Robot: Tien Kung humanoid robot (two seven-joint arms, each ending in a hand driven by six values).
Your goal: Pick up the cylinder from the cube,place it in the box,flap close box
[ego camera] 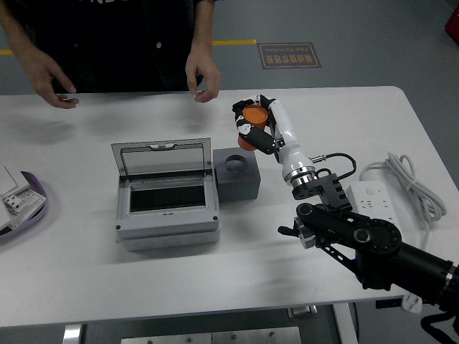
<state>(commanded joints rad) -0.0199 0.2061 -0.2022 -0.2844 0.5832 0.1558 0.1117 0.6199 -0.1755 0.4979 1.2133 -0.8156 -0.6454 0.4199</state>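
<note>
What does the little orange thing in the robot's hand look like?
The orange cylinder is small, round and smooth, like plastic. The right hand grips it with curled black and white fingers, so only its top and part of its side show. It hangs in the air, above and to the right of the gray cube, touching only the hand.
</note>
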